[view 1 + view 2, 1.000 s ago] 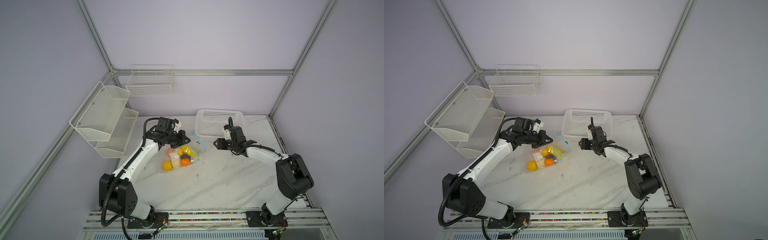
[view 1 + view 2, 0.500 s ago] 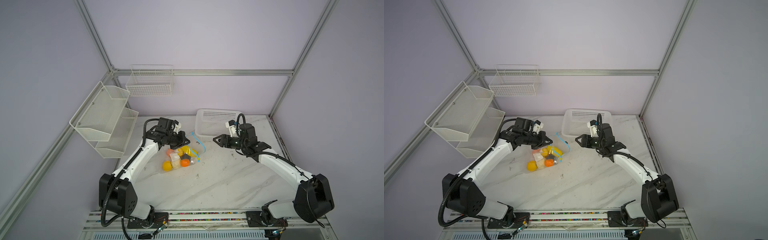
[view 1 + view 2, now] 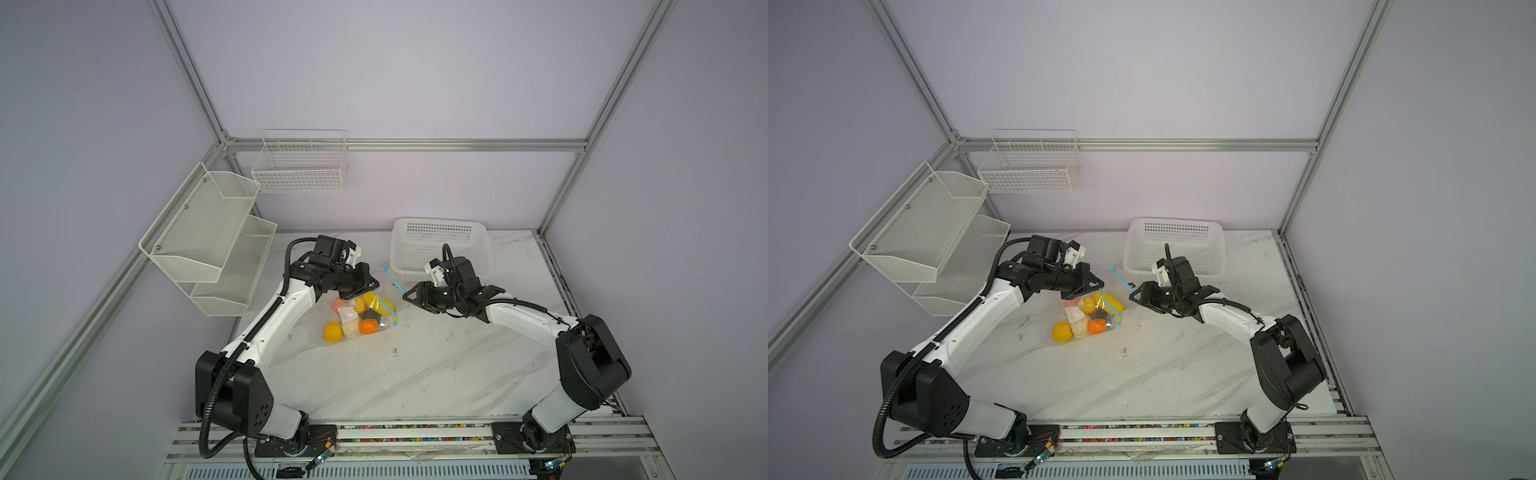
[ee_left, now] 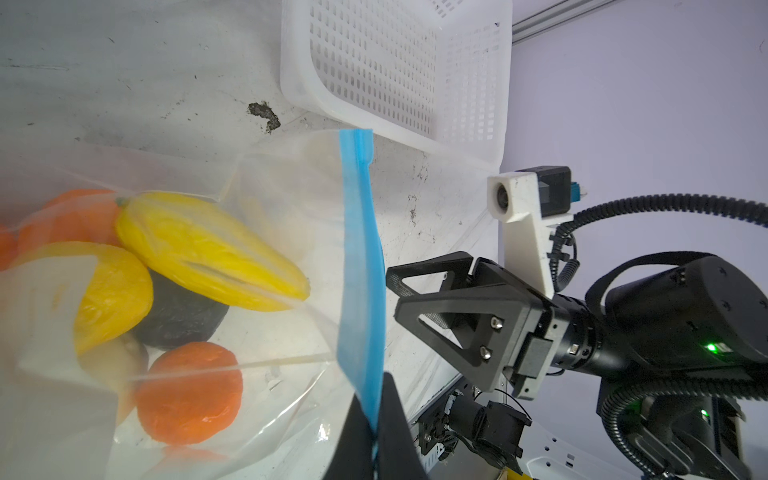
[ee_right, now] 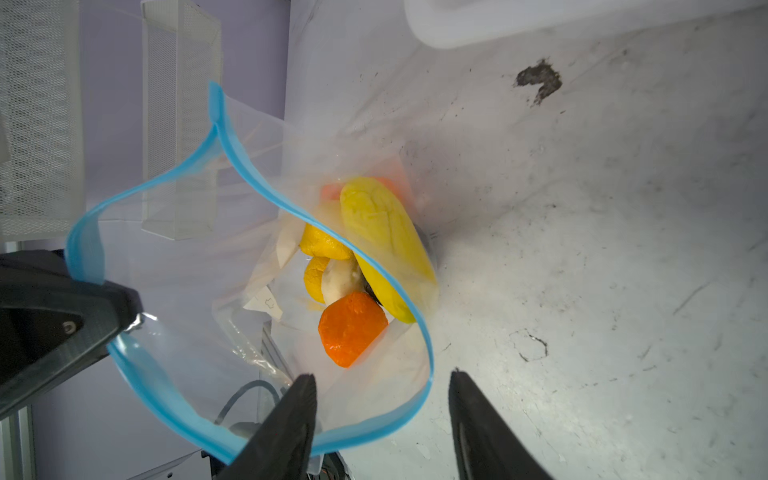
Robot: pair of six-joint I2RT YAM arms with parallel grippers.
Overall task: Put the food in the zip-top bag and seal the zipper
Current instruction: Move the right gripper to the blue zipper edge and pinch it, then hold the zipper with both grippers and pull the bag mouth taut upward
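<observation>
Top views come first. In both top views the bag point(image 3: 384, 318) lies on the table point(image 3: 415, 374) a little left of middle. The toy fruit point(image 3: 359, 316) is heaped inside it, and the basket point(image 3: 440, 245) stands further back and to the right. Your left gripper point(image 3: 368, 286) is over the far left side of the bag, lifting the blue strip point(image 3: 390, 282) off the table. Your right gripper point(image 3: 409, 296) faces it from the right, close to the strip and well above the table.

Left wrist view: the left gripper point(image 4: 374, 419) has its jaws pressed together on the blue strip point(image 4: 361, 249), which stands up from them. The long yellow fruit point(image 4: 208, 249) and the orange ones lie behind the plastic. The right gripper point(image 4: 392, 293) is just beside the strip, apart from it.

Right wrist view: the mouth of the bag gapes, and the blue strip point(image 5: 257, 187) runs round it in a wide loop, with the toy fruit point(image 5: 353, 328) at the bottom. The left gripper point(image 5: 62, 324) pinches one side of that loop. The right gripper point(image 5: 381, 374) has its jaws about half open and holds nothing. The near run of the strip crosses between them.

As I read it, the filling is done and you are on the sealing step. Next, bring the right jaws down onto the strip and pinch both of its sides together. Then run the closure along while the left grip keeps its end taut. I cannot pick out the slider tab for certain in either wrist view, so find it before you commit to a pull.
</observation>
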